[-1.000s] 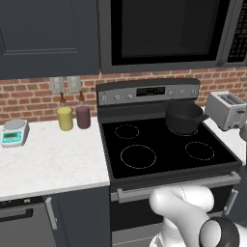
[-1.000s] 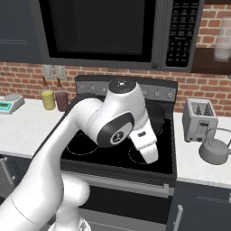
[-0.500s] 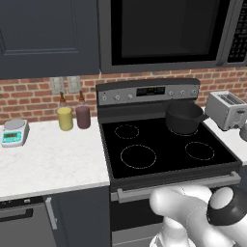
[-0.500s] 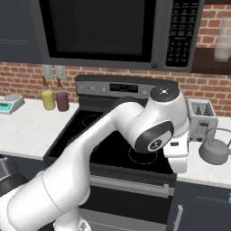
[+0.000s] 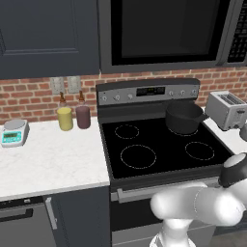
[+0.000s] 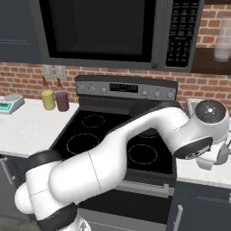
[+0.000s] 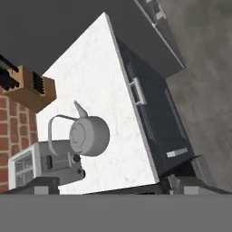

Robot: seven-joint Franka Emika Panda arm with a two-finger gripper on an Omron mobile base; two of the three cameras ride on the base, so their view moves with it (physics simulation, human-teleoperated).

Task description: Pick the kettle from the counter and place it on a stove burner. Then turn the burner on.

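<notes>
Black glass-top stove [image 5: 164, 149] with a dark cooking pot [image 5: 183, 117] on its rear right ring. White marbled counter [image 7: 95, 86] to the stove's right, bearing a steel toaster [image 7: 43, 165] and, just beside it, the small squat grey metal kettle [image 7: 88, 135], upright, spout toward a wooden knife block [image 7: 29, 88]. Two-finger gripper [image 7: 115, 185] above that counter, jaws spread wide, holding nothing, well clear of the kettle.
</notes>
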